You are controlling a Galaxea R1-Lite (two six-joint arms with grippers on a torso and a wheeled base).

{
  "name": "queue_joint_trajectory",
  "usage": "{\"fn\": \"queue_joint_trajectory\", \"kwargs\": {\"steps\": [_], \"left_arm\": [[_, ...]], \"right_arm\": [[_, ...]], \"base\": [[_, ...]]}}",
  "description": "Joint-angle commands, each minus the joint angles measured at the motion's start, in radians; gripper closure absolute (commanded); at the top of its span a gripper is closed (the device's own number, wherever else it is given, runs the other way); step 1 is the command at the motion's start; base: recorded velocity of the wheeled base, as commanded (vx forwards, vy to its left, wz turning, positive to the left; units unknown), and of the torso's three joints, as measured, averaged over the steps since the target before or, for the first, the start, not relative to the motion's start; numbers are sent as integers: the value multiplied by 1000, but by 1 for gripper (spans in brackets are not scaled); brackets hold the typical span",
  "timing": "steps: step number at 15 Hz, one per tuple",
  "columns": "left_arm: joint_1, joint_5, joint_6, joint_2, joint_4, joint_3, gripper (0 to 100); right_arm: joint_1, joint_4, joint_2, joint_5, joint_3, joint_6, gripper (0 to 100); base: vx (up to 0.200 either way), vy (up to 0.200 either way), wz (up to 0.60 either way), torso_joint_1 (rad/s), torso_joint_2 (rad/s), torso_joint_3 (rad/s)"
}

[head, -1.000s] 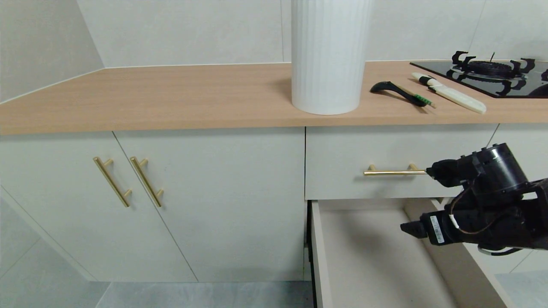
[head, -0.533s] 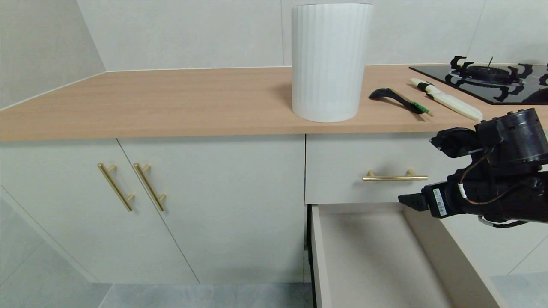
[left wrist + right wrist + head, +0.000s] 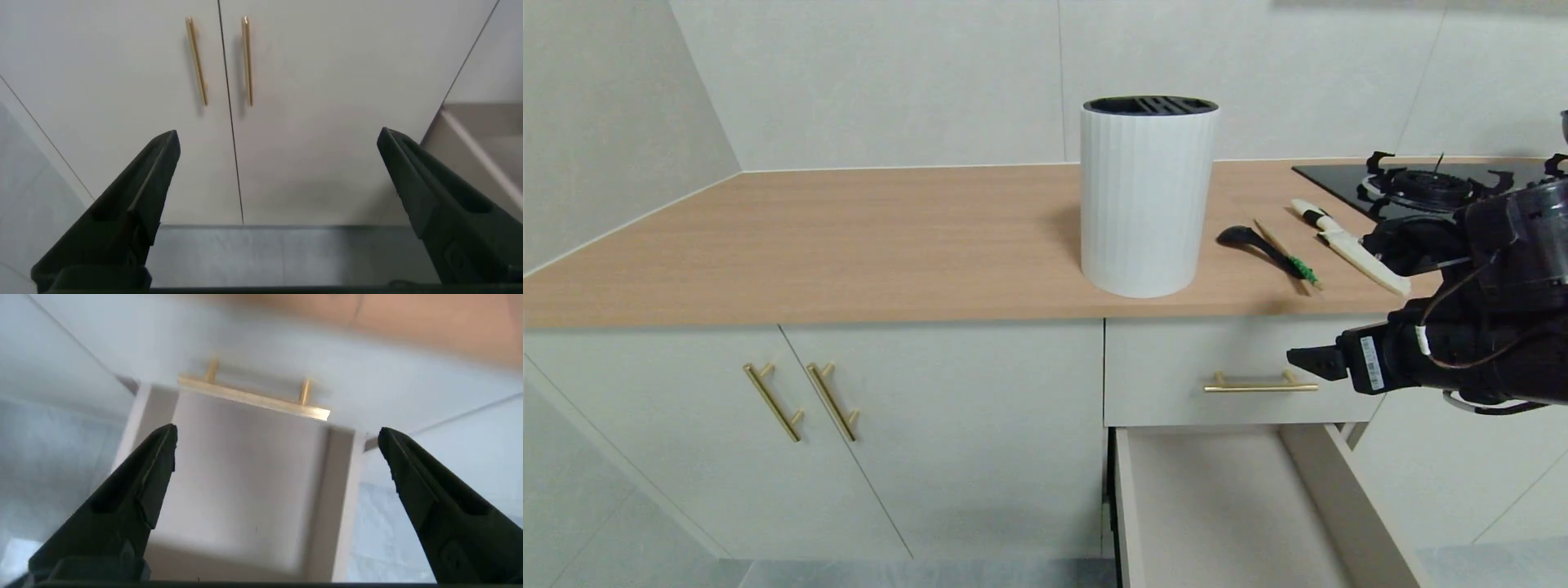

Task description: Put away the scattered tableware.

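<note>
On the wooden countertop (image 3: pixel 890 237) a black ladle (image 3: pixel 1245 240), chopsticks with a green band (image 3: pixel 1293 261) and a cream-bladed knife (image 3: pixel 1349 250) lie to the right of a white ribbed utensil holder (image 3: pixel 1147 200). My right gripper (image 3: pixel 1330 300) hangs open and empty in front of the counter's edge, below the knife and above the open lower drawer (image 3: pixel 1217 506). From the right wrist, that gripper (image 3: pixel 274 498) looks down into the drawer (image 3: pixel 237 490). My left gripper (image 3: pixel 278 212) is open and empty, low in front of the cabinet doors (image 3: pixel 327 122).
A shut drawer with a gold handle (image 3: pixel 1259 385) sits above the open one. A black gas hob (image 3: pixel 1417 186) occupies the counter's far right. Two cabinet doors with gold handles (image 3: pixel 800 400) stand at the left. The counter left of the holder is bare.
The head camera has risen, bringing the holder's top into sight. My right gripper has lifted from the level of the shut drawer's handle to the counter's edge, still open.
</note>
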Motion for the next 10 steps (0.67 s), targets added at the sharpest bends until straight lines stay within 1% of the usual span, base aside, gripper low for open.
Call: {"fn": "queue_joint_trajectory", "kwargs": {"steps": [1, 3, 4, 6, 10], "left_arm": [[0, 0, -1, 2, 0, 0, 0], [0, 0, 1, 2, 0, 0, 0], [0, 0, -1, 0, 0, 0, 0], [0, 0, 1, 2, 0, 0, 0], [0, 0, 1, 0, 0, 0, 0]], "right_arm": [[-23, -2, 60, 2, -80, 1, 0], [-32, -11, 92, 8, -162, 10, 0], [-32, -16, 91, 19, -168, 15, 0], [-32, -31, 89, 19, -165, 15, 0], [-50, -51, 101, 11, -183, 25, 0]], "base": [[0, 0, 0, 188, -471, -290], [0, 0, 0, 168, -429, -251], [0, 0, 0, 80, -217, -124], [0, 0, 0, 49, -93, -53], [0, 0, 0, 0, 0, 0]]}}
